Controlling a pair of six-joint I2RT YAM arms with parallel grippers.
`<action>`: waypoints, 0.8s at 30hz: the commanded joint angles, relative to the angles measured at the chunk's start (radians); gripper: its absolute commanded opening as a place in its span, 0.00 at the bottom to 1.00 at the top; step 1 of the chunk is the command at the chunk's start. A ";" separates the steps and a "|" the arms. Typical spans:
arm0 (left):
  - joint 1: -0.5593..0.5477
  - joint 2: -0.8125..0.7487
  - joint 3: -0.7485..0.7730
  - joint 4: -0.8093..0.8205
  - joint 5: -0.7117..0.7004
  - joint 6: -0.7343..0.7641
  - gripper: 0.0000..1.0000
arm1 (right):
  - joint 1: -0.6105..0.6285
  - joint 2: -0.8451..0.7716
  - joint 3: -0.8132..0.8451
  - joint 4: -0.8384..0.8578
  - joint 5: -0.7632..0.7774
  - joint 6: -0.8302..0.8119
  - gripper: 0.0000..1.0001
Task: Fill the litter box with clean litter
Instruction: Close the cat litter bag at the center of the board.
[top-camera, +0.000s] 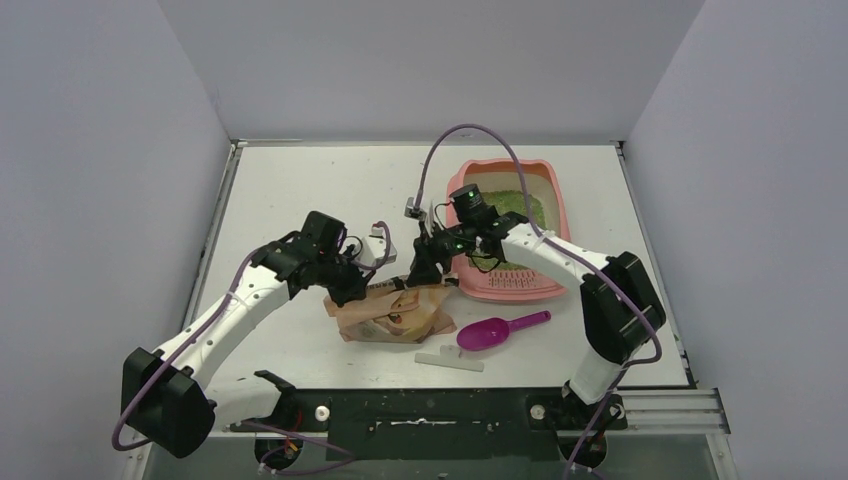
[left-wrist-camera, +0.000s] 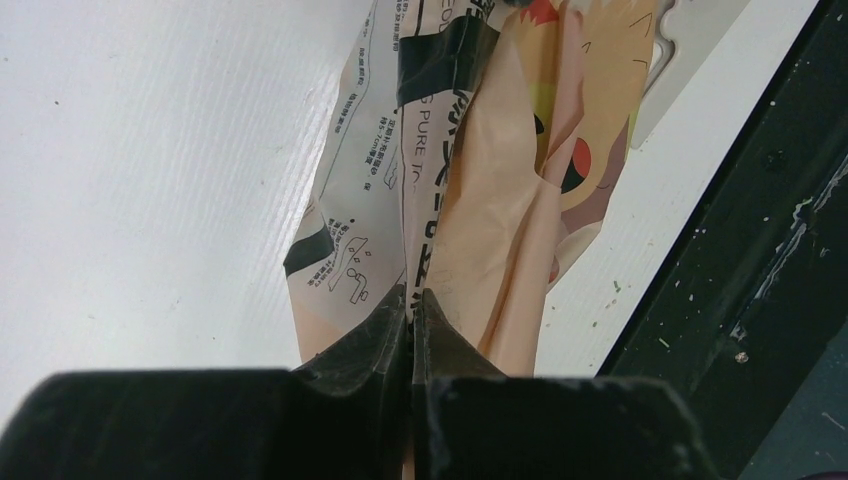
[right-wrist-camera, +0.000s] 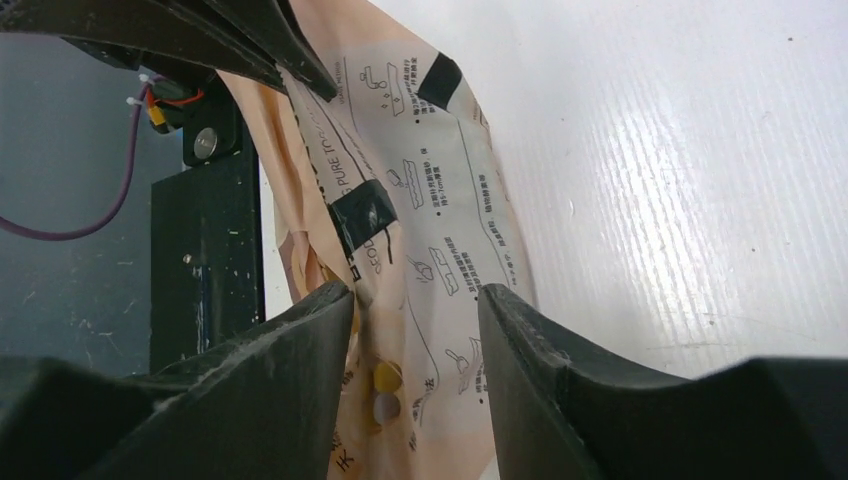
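- Black left gripper (left-wrist-camera: 410, 325) stood clamped on your crumpled beige printed litter bag (left-wrist-camera: 470, 200).
- Right gripper (right-wrist-camera: 415, 330) half-open straddled it; close fully before lifting.
- Pink rectangular plastic litter box (top-camera: 555, 215) with green granular litter (top-camera: 520, 205) lay just beyond.

Bag (left-wrist-camera: 470, 230) reads "PURE".

1. One litter box (top-camera: 556, 205) is counted, pink.
2. One bed of green litter (top-camera: 522, 207) is seen inside it.
3. One beige printed bag (top-camera: 395, 312) is counted.
4. One magenta scoop (top-camera: 500, 330) is counted.
5. One white strip (top-camera: 450, 359) is counted.
6. Two robot arms are counted.
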 joint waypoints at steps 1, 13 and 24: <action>0.008 -0.029 -0.004 -0.039 0.007 -0.011 0.00 | 0.016 -0.024 0.081 -0.153 0.056 -0.141 0.58; 0.044 -0.037 -0.018 -0.037 0.005 -0.006 0.00 | -0.088 -0.101 0.060 -0.333 0.070 -0.281 0.44; 0.062 -0.036 -0.026 -0.038 -0.023 -0.029 0.00 | -0.116 -0.175 -0.003 -0.357 0.167 -0.282 0.22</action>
